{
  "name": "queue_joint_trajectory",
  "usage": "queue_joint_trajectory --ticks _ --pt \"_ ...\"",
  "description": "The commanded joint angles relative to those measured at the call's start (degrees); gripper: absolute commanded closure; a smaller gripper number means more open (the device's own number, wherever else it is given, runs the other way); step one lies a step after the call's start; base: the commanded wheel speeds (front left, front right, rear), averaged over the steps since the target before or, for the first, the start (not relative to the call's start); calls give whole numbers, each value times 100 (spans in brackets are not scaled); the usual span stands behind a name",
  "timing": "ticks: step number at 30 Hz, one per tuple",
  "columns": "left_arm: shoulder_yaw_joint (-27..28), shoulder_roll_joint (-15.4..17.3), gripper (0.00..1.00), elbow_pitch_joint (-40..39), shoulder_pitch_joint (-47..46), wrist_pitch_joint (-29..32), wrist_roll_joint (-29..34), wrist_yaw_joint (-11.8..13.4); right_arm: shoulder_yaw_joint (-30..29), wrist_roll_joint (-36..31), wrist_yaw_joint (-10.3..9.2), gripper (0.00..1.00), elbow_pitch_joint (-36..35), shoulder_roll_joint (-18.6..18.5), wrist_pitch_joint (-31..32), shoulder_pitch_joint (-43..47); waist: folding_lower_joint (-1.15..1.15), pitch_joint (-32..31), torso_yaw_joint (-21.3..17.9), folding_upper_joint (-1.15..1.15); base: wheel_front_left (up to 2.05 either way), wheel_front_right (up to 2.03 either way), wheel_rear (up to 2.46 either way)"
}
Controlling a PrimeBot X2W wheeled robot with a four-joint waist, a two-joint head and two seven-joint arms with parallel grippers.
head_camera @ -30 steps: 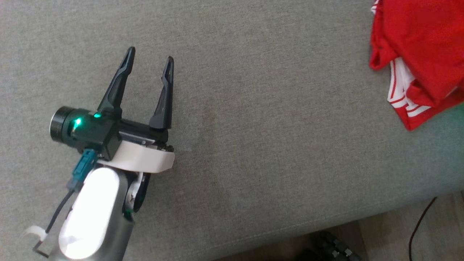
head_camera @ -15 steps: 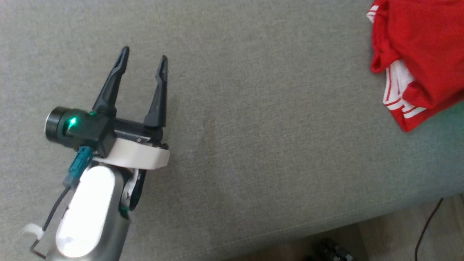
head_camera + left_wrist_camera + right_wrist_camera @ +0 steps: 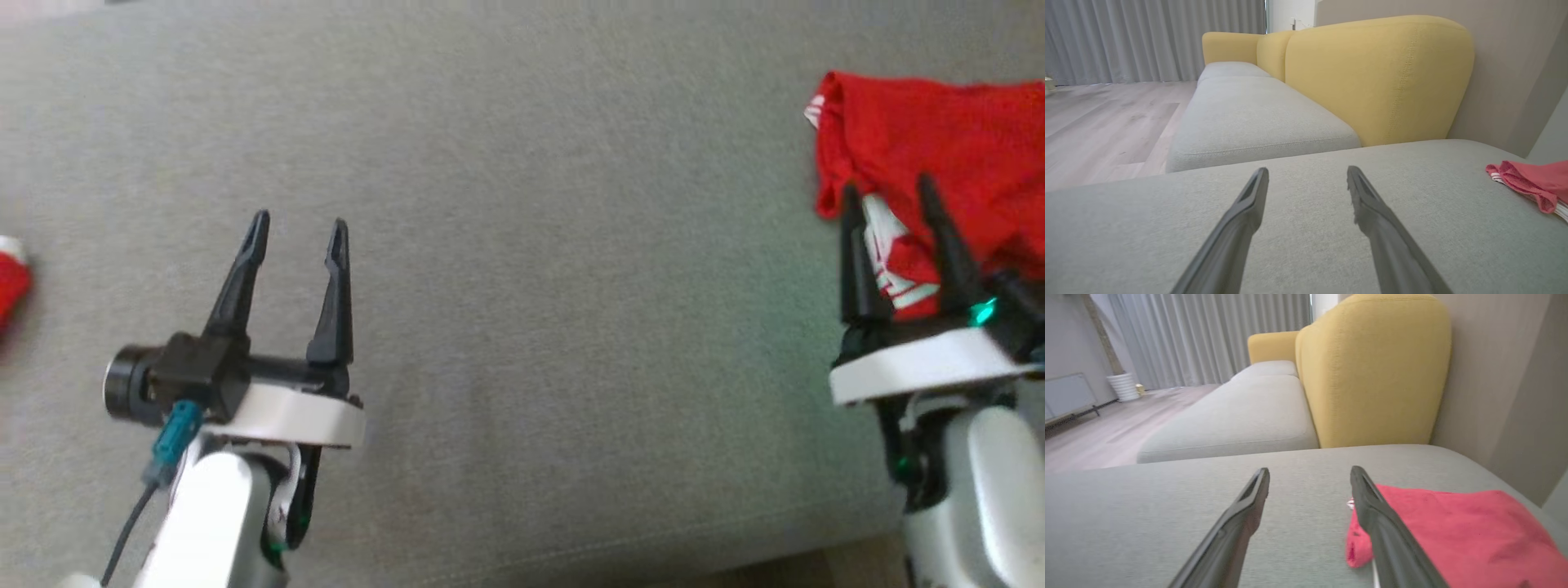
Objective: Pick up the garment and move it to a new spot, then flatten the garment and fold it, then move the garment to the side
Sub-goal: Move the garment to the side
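My left claw [image 3: 300, 222] hangs over the left part of the grey seat cushion [image 3: 571, 245], fingers pointing toward the cushion's back edge, spread and empty. My right claw [image 3: 887, 188] is at the cushion's right end, fingers likewise spread and gripping nothing. In the right wrist view its right finger [image 3: 1384, 522] crosses the left edge of the red garment [image 3: 1453, 526]; I cannot tell whether they touch. The garment [image 3: 931, 139] lies bunched at the right end of the cushion, white stripes showing on its near side. Compared with one second ago, the head view has shifted with the camera, and it now takes in my right claw and a small red item [image 3: 10, 282] at the left edge. My left claw is as wide as before.
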Motion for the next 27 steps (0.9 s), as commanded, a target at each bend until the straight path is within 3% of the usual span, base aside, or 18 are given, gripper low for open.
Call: queue_joint_trajectory --ticks 1,12,27 --pt "258 43 0 -159 33 -30 -45 43 169 -27 37 0 -276 29 31 64 0 -267 260 0 0 0 0" --pt "448 117 0 -67 826 -30 -248 129 496 -1 37 0 -567 239 96 881 0 -1065 737 0 0 0 0" --pt "303 196 0 -110 1423 182 -314 181 483 -113 37 0 -690 259 352 1440 0 -1684 867 0 0 0 0"
